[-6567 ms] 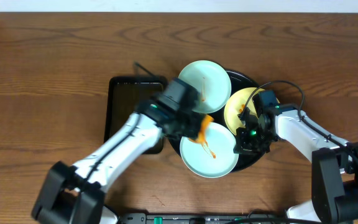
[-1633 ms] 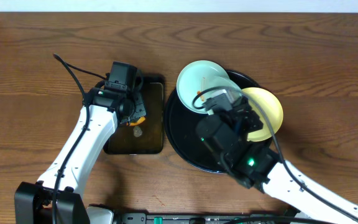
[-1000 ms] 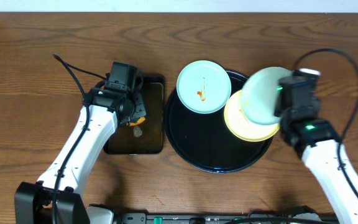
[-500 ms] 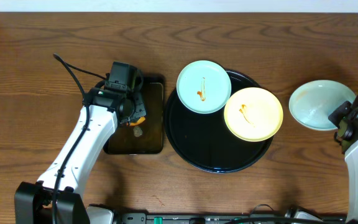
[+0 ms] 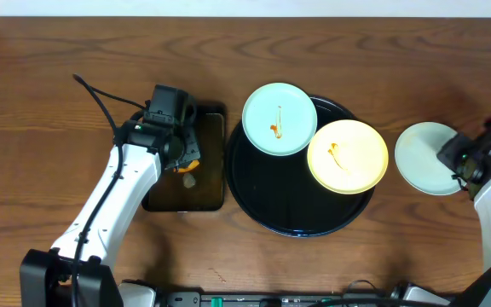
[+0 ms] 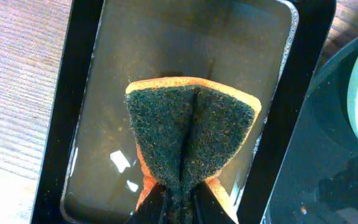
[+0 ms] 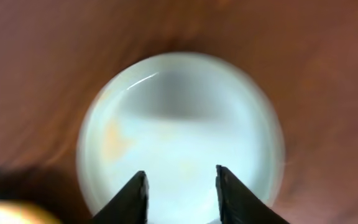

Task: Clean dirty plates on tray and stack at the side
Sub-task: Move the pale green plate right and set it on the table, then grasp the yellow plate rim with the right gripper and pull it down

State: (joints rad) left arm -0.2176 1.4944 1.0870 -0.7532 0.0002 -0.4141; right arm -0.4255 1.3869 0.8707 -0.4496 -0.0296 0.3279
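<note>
The round black tray (image 5: 271, 198) holds at its back left rim a mint-blue plate (image 5: 280, 119) with an orange smear and at its right a pale yellow plate (image 5: 348, 156) with a smear. A second mint-blue plate (image 5: 423, 159) lies flat on the table right of the tray. It fills the blurred right wrist view (image 7: 179, 124). My right gripper (image 5: 453, 157) (image 7: 180, 183) is over its right edge with the jaws apart. My left gripper (image 5: 183, 164) (image 6: 180, 196) is shut on an orange and dark green sponge (image 6: 191, 124) over the rectangular tray.
The smaller rectangular black tray (image 5: 164, 200) (image 6: 79, 74) sits left of the round tray, with wet film on its floor. The round tray's rim (image 6: 328, 155) lies close to its right side. A cable loops behind my left arm.
The right gripper carried the mint-blue plate off the round tray to the table on the right; it was tilted half a second ago and lies flat now. The left arm has moved from over the round tray to over the rectangular tray.
</note>
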